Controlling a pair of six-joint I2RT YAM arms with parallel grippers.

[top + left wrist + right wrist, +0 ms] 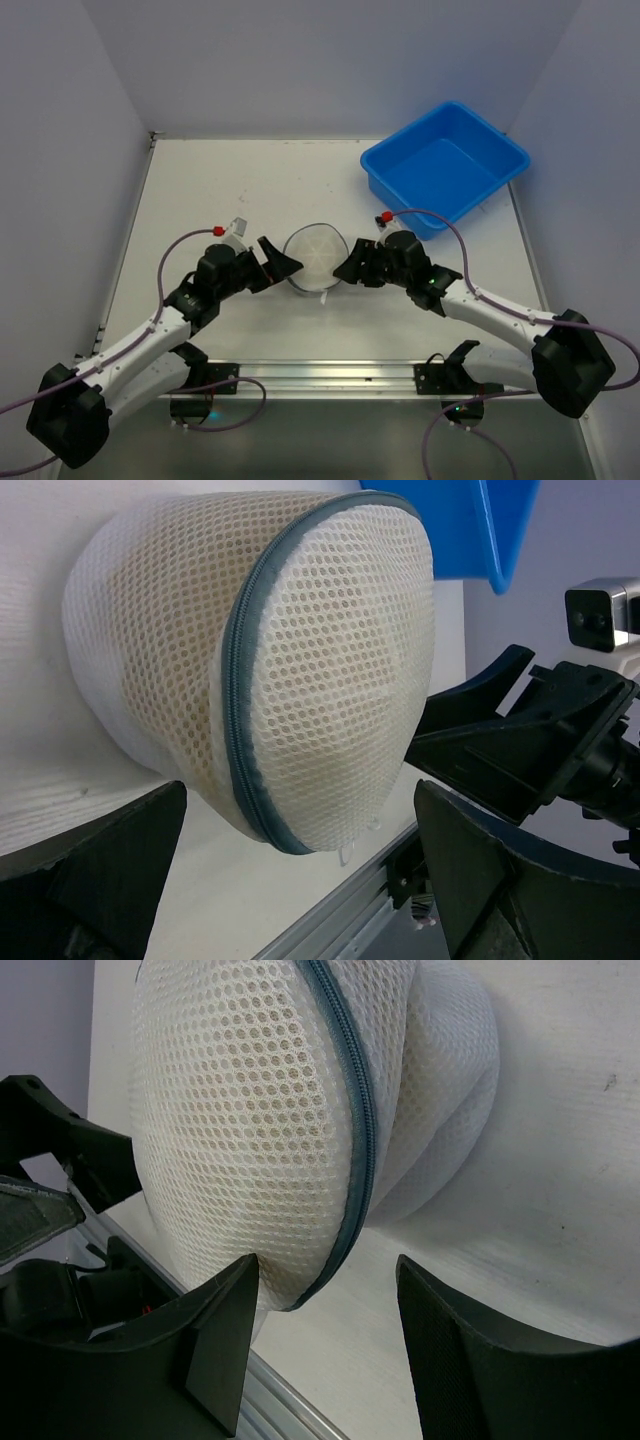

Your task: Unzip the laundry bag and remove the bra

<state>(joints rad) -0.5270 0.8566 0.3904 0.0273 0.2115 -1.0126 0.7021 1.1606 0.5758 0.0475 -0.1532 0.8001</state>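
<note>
The laundry bag [315, 253] is a round white mesh pouch sitting face up at the table's middle. Its dark bluish zipper [232, 680] runs shut around the rim. A beige tint showing through the mesh [165, 695] is the bra inside, its shape unclear. My left gripper [282, 256] stands open at the bag's left, and in the left wrist view the bag fills the space ahead of the wide jaws [300, 792]. My right gripper [352, 259] is open at the bag's right. In the right wrist view its left fingertip [245, 1270] rests against the mesh, while the other finger is apart.
A blue plastic tub [445, 165] sits at the back right of the white table [230, 190]. A metal rail [320, 372] runs along the near edge in front of the bag. A small clear loop [347, 855] hangs from the bag's lower edge.
</note>
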